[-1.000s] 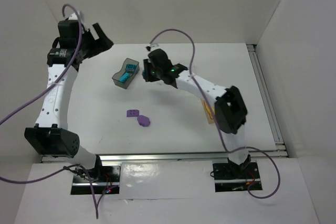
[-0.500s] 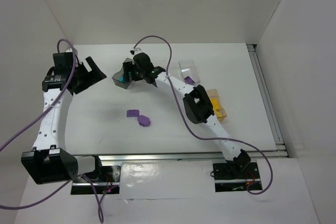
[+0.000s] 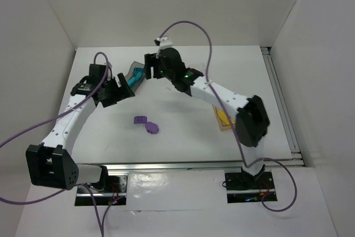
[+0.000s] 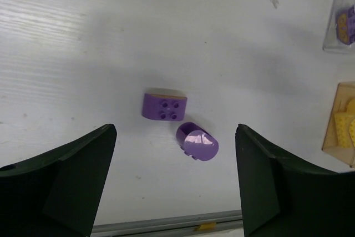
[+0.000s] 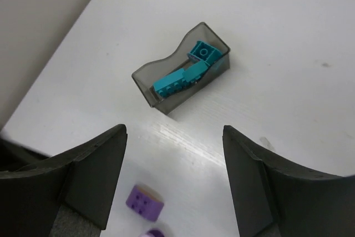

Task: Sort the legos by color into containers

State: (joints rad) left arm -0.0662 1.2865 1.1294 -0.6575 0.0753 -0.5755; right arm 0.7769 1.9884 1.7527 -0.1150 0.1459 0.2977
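We're counting three tubs: one smoky grey tub (image 5: 165,99), one clear tub (image 4: 331,31), one amber tub (image 4: 331,121). We're seeing two loose purple legos: one studded brick (image 4: 163,105) and one rounded piece (image 4: 198,142). A third purple piece (image 4: 348,19) is sitting in the clear tub. We're reading three teal bricks (image 5: 173,84). The yellow bricks (image 4: 347,129) aren't countable.

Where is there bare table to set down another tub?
Bare: the stretch between the purple legos and the amber tub, and the far right corner behind the right arm. Crowded: around the grey tub, where the left gripper and right gripper hover.
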